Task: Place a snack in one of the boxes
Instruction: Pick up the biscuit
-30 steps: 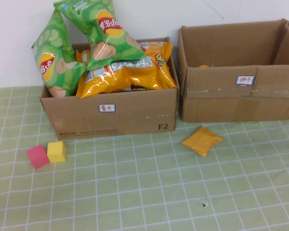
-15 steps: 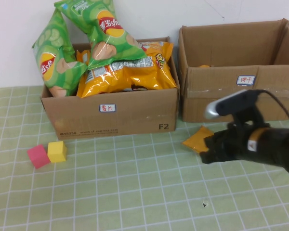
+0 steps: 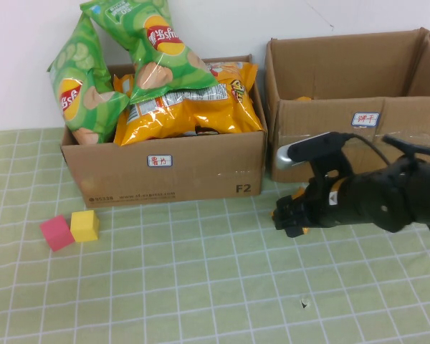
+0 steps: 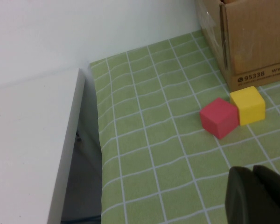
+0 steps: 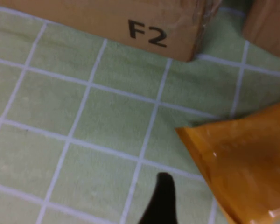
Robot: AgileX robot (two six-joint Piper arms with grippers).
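A red cube [image 3: 56, 233] and a yellow cube [image 3: 84, 225] sat touching on the green checked tablecloth [image 3: 201, 287]. The yellow cube lay to the red cube's right. A white wall [image 3: 21, 57] rose beyond the red cube, well apart from it.

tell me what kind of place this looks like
Probably a staged lab tabletop for sorting snacks: a green checked tablecloth, two labelled cardboard boxes against a bare white wall, and the right gripper over an orange snack packet.
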